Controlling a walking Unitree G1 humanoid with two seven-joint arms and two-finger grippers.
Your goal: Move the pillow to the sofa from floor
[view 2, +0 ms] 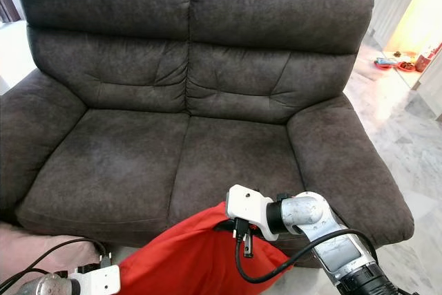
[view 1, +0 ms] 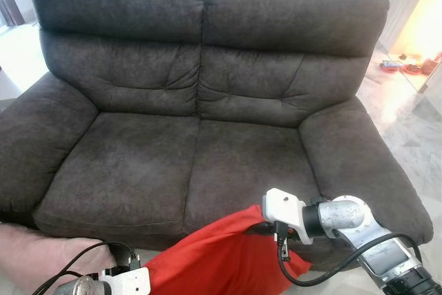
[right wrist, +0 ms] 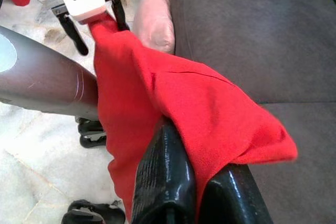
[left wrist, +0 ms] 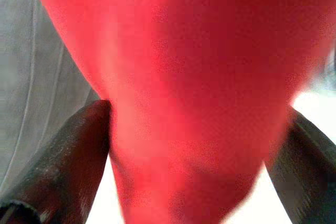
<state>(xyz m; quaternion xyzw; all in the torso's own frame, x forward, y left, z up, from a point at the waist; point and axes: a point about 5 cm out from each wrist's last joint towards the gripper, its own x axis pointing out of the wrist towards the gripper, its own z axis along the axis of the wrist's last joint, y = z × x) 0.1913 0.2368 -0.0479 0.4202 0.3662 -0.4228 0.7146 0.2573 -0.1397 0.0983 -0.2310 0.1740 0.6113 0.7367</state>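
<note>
Left eye view: a red cloth [view 1: 221,257] hangs between both claws just before the dark sofa [view 1: 138,170]. The right claw [right wrist: 197,182] is clamped on one corner, the left claw [right wrist: 92,22] is open around the far edge. The limp fabric could snag on the seat front or slip free.
</note>
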